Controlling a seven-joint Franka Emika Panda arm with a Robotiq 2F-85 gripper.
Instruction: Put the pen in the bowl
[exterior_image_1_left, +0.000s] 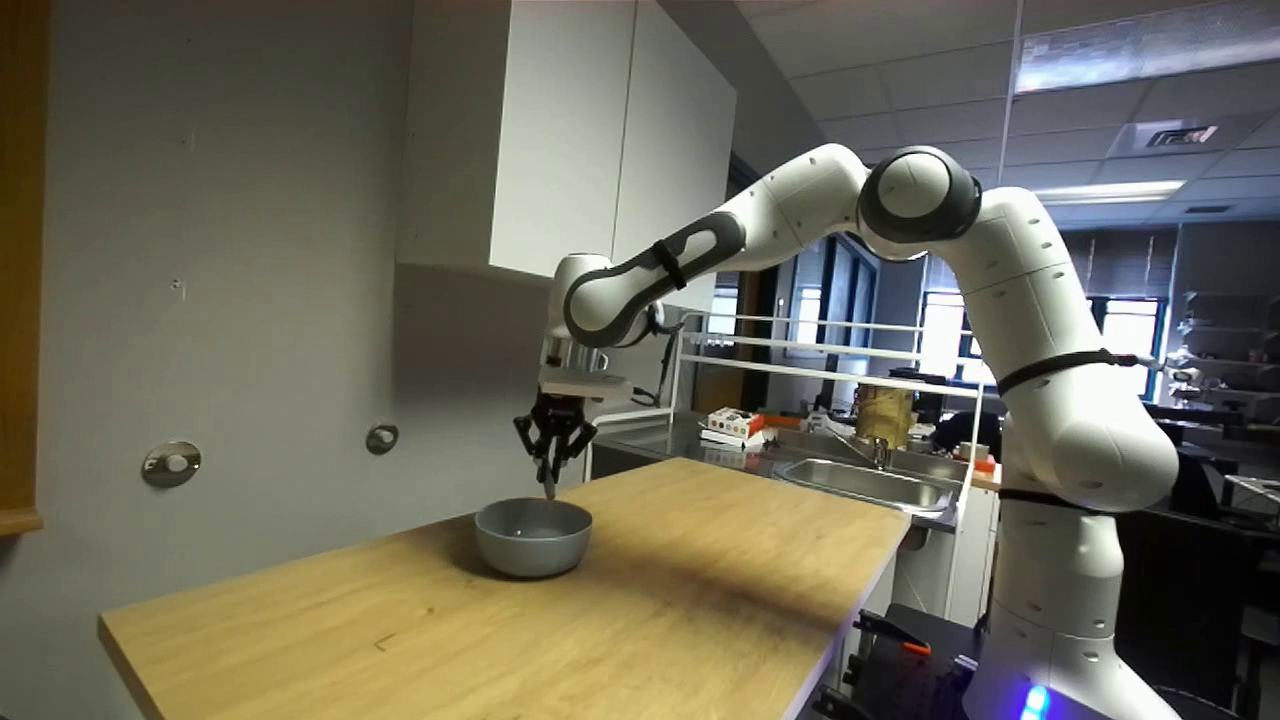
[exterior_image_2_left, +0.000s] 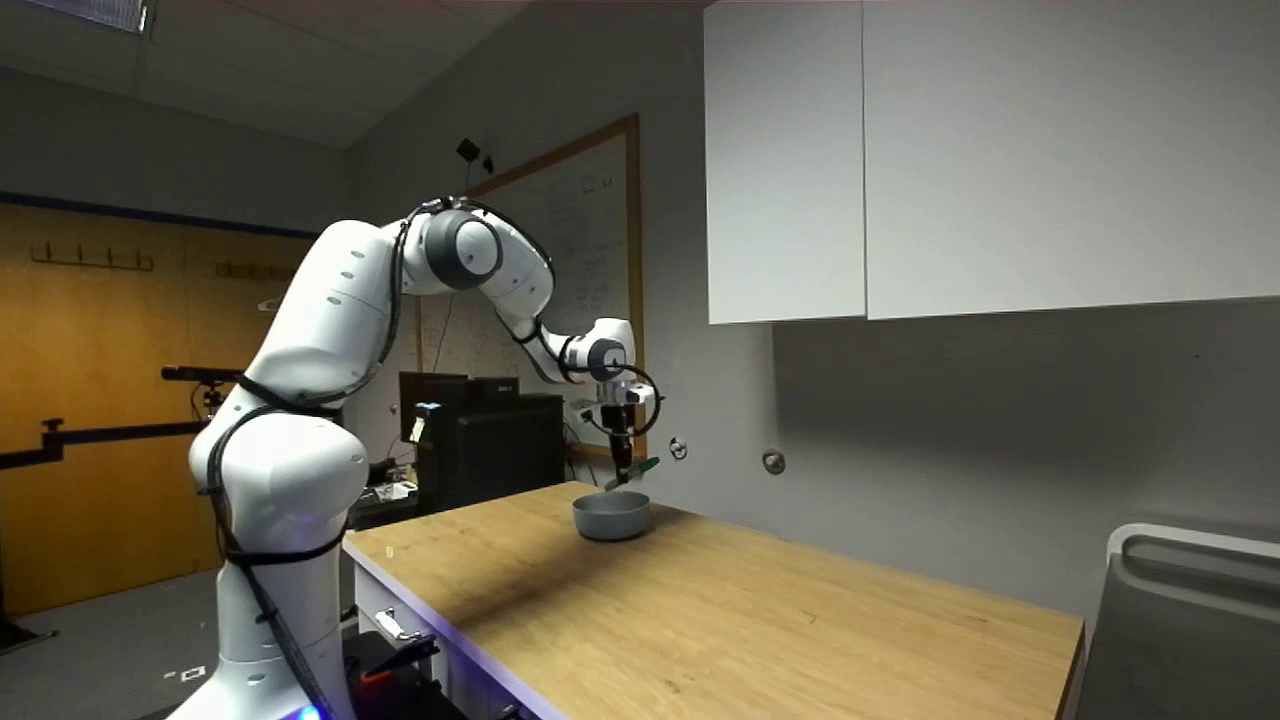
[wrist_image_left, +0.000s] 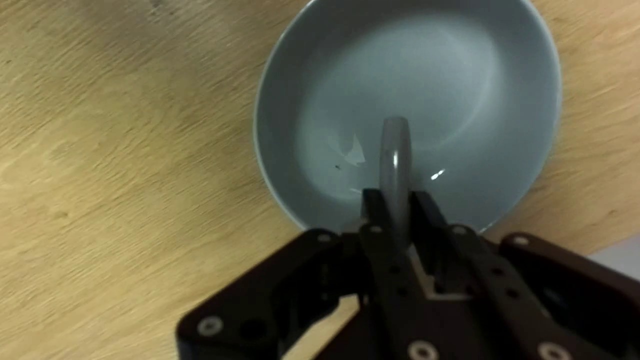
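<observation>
The bowl (exterior_image_1_left: 534, 553) is round and grey and stands upright on the wooden table; it also shows in an exterior view (exterior_image_2_left: 611, 522) and in the wrist view (wrist_image_left: 445, 70). My gripper (exterior_image_1_left: 548, 468) is above the bowl, pointing down; it also shows in the wrist view (wrist_image_left: 392, 205). Its fingers are shut on the pen (wrist_image_left: 395, 155). The pen's grey end sticks out over the bowl's inside. Its green end shows beside the fingers in an exterior view (exterior_image_2_left: 648, 465). The pen is tilted and apart from the bowl. The pen's middle is hidden between the fingers.
The wooden table (exterior_image_1_left: 640, 620) runs along the wall. White cabinets (exterior_image_2_left: 950, 160) hang above. A metal sink (exterior_image_1_left: 870, 485) and a white rack (exterior_image_1_left: 830, 365) stand past the table's end. A black cabinet (exterior_image_2_left: 500, 450) stands behind the table.
</observation>
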